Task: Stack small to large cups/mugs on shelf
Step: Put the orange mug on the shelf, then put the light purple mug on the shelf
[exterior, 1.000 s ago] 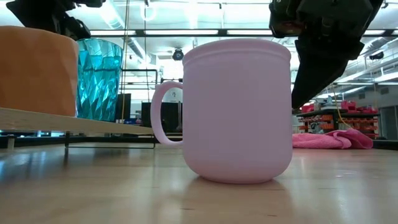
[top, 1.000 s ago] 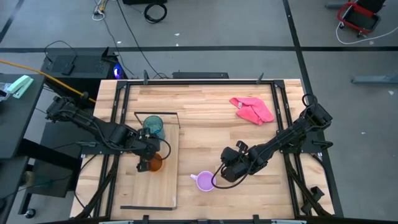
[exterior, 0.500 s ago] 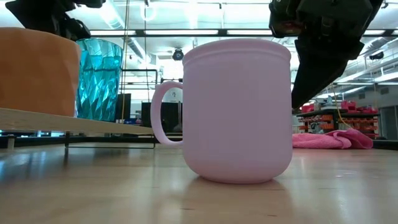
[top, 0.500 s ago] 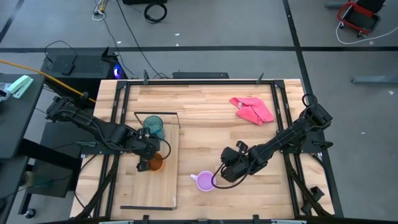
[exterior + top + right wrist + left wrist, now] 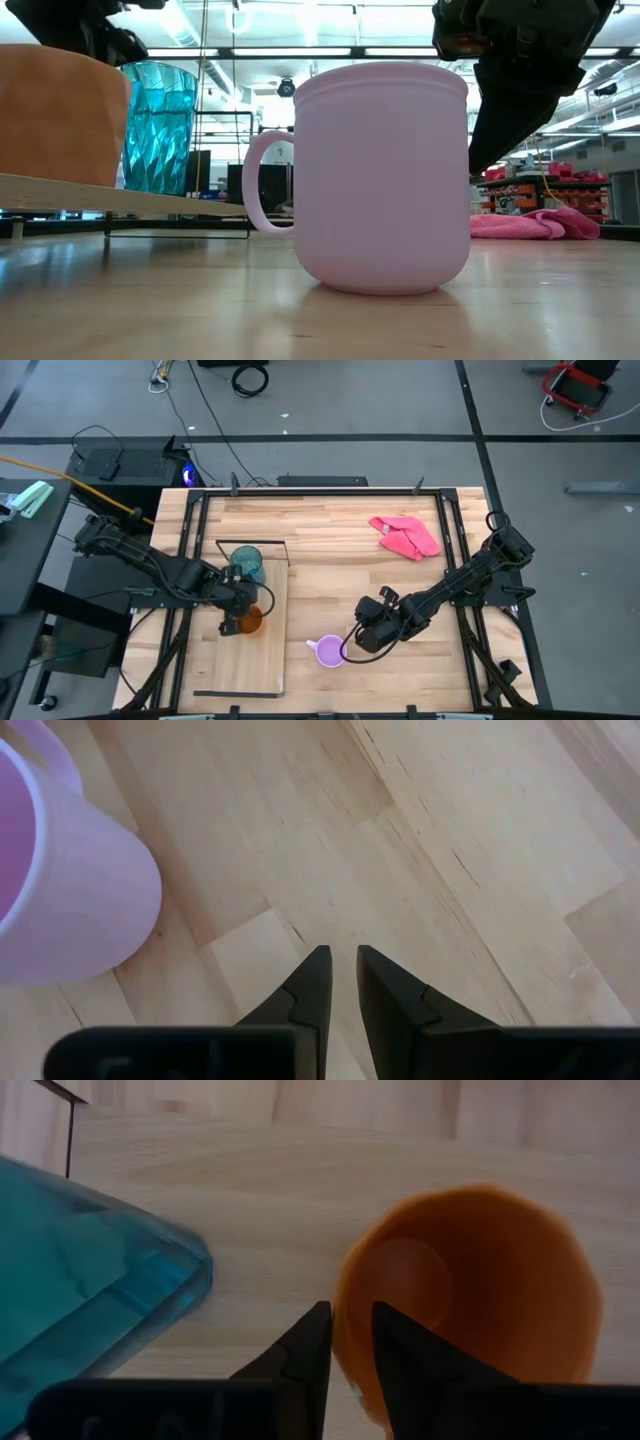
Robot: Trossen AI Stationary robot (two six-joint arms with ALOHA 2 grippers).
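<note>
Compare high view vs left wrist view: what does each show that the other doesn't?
High only: the lilac mug on the table off the shelf, the right gripper beside it, the pink cloth, both whole arms. Left wrist only: the left gripper with a narrow gap between its fingers, straddling the orange mug's rim, one finger inside. Both: the orange mug and the teal tumbler side by side on the shelf.

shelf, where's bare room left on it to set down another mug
The shelf is bare along its near half, from the orange mug to its near wire end. Its far end is crowded: the teal tumbler, the orange mug and the left gripper sit close together. The lilac mug stands off the shelf.
</note>
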